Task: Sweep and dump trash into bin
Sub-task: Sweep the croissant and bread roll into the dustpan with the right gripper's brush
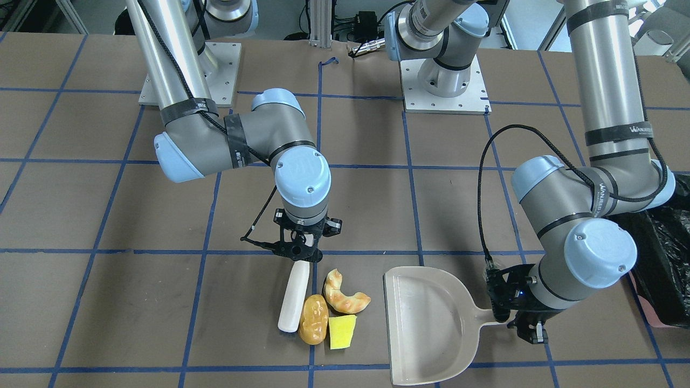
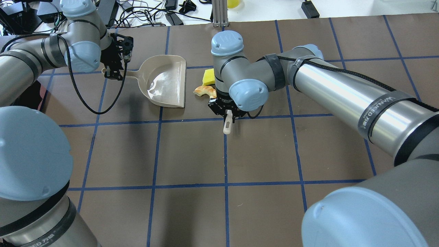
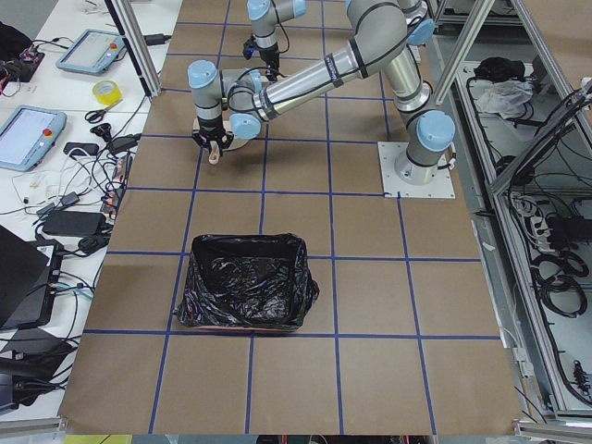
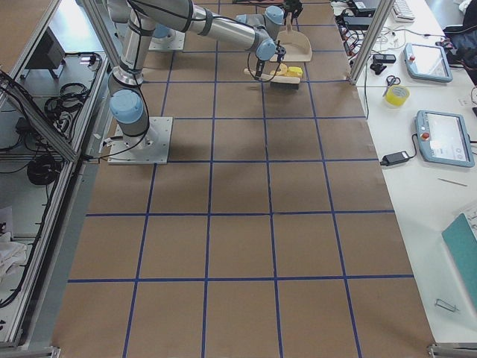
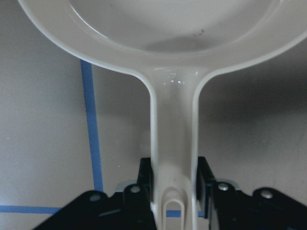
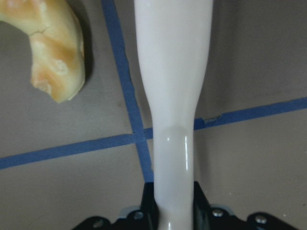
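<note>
Broadly, the brown table (image 1: 108,302), marked with a blue tape grid, carries everything. In the front-facing view the bin (image 1: 666,269), lined with crinkled black plastic, stands at the table's 3 o'clock edge, half hidden behind the left arm; the left side view shows it open at the top and well apart from the other things.

Next in size, the beige dustpan (image 1: 431,323) lies flat on the table with nothing in it. In the front-facing view its open mouth faces 9 o'clock and its handle points to 3 o'clock. The left gripper (image 5: 173,189) has its fingers pressed against both sides of that handle, pinching it near the end.

At 9 o'clock from the dustpan, the white brush (image 1: 294,296) runs from 12 o'clock down to 6 o'clock. The right gripper (image 1: 301,253) clamps its narrow end at 12 o'clock, fingers tight on it.

All the trash sits on the table between brush and dustpan, none of it in the pan. The curved croissant piece (image 1: 345,295) lies at the 12 o'clock end of the group. The glossy orange-brown lump (image 1: 314,319) rests right beside the brush, at its 3 o'clock. The yellow sponge wedge (image 1: 342,331) touches that lump at its 3 o'clock, just below the croissant piece
</note>
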